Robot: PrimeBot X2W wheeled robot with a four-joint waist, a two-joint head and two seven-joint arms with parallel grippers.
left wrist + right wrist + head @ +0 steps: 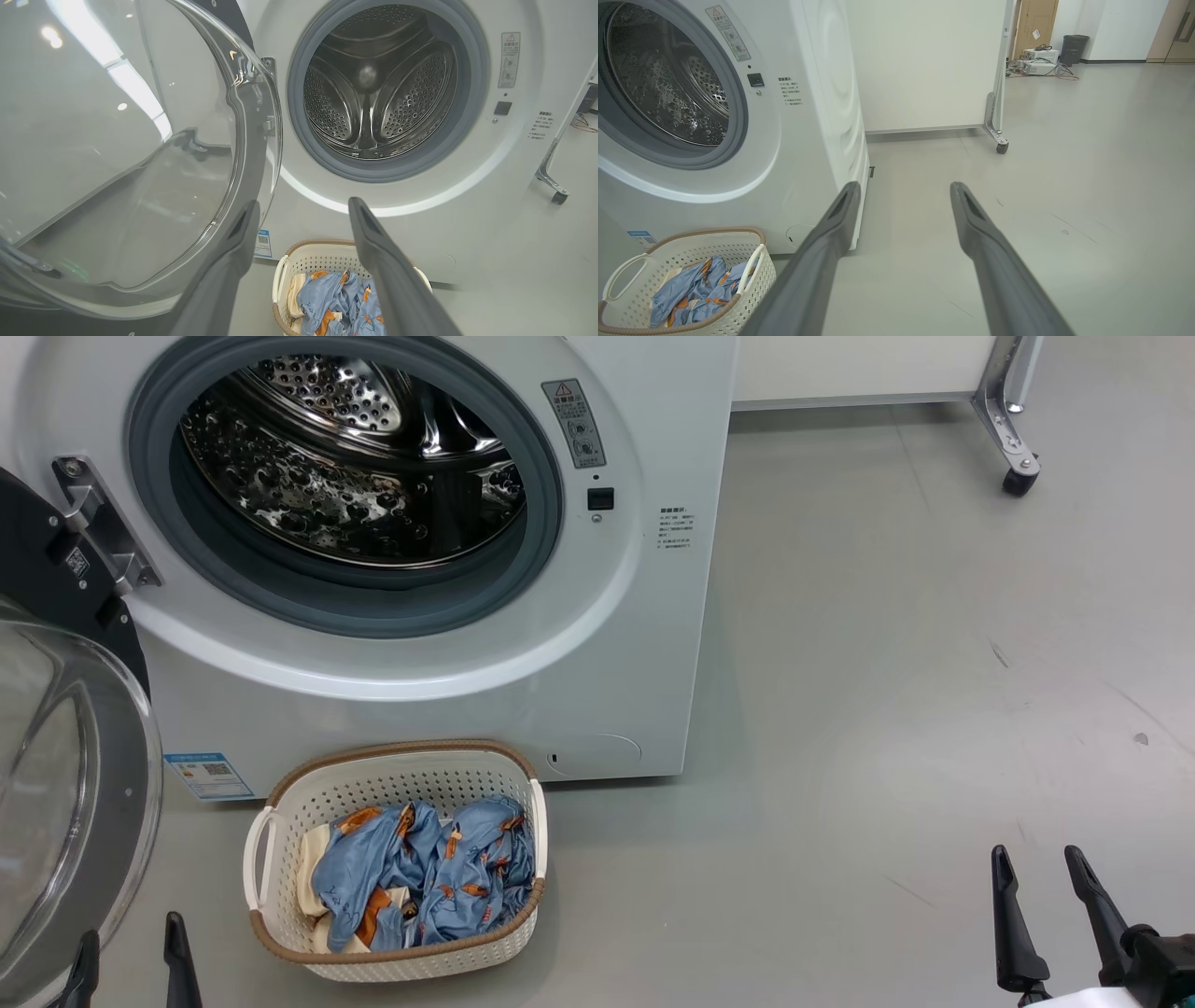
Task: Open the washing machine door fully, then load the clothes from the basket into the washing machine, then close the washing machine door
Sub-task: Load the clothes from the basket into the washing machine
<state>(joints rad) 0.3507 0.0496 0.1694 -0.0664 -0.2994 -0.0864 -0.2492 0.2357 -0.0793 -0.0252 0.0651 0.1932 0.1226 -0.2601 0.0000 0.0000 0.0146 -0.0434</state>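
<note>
Swung-open washing machine door at 9 o'clock; basket long axis seemingly 9–3; left gripper, right gripper spread, empty.

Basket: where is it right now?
The basket sits on the floor at the lower left of the head view. It is close in front of the washing machine, with the open door to its left.

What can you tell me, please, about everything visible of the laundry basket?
The basket is a small cream-white perforated plastic tub with rounded corners, a brown woven rim and two loop side handles. It stands upright on the grey floor just in front of the washing machine, holding crumpled clothes, mostly blue printed fabric with some cream.
</note>
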